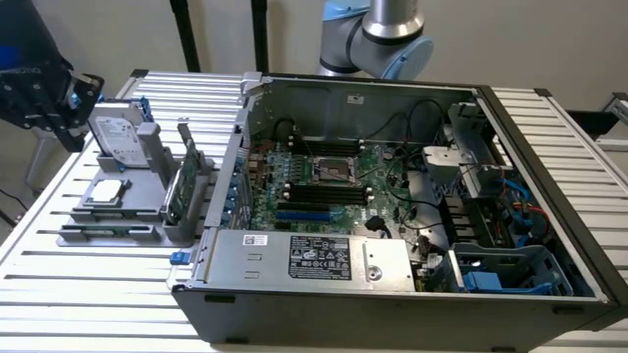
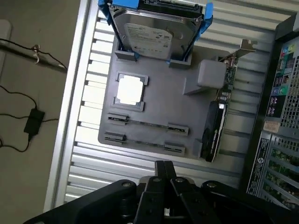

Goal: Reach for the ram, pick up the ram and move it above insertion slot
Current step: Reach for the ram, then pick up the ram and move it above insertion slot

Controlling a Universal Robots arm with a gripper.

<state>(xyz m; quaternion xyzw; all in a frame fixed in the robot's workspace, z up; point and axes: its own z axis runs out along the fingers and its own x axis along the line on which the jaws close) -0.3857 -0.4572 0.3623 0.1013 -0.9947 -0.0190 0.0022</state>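
Wrist view shows the gripper (image 2: 163,164) closed on nothing, hanging near the ram (image 2: 145,143), not touching it. The ram sits in a slot of the gray holder (image 2: 182,109), which carries also a hard drive (image 2: 156,30), a processor (image 2: 129,91) and an expansion card (image 2: 216,126).

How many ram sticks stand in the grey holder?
2, as far as visible: one ram stick in the clip row next to the processor, the second ram stick in the parallel row along the holder's edge. Both show edge-on.
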